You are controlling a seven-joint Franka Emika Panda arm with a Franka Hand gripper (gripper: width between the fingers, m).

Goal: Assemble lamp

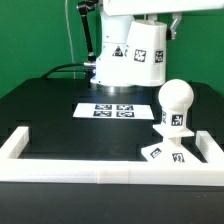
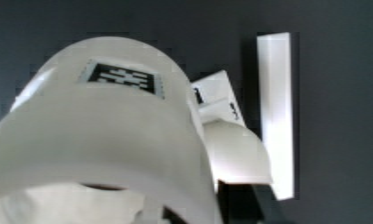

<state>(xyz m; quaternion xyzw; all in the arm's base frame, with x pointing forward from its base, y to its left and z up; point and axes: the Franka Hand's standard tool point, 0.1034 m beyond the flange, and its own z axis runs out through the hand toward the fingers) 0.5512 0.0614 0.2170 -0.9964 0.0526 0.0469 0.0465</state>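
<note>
Hand [image 1: 159, 38] grips shade [image 1: 117, 62] above marker board [image 1: 114, 110] — bulb [image 1: 175, 103] apart, near rail [image 1: 100, 170].

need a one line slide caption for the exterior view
Panda gripper holds the lamp shade above the marker board, while the bulb stands on its square base at the exterior view's right.

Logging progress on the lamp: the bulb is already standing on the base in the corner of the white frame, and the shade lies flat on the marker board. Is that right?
Not quite. The bulb does stand on the base in the frame's corner, but the shade does not lie on the marker board: the exterior view shows it held up above the board at the gripper.
</note>
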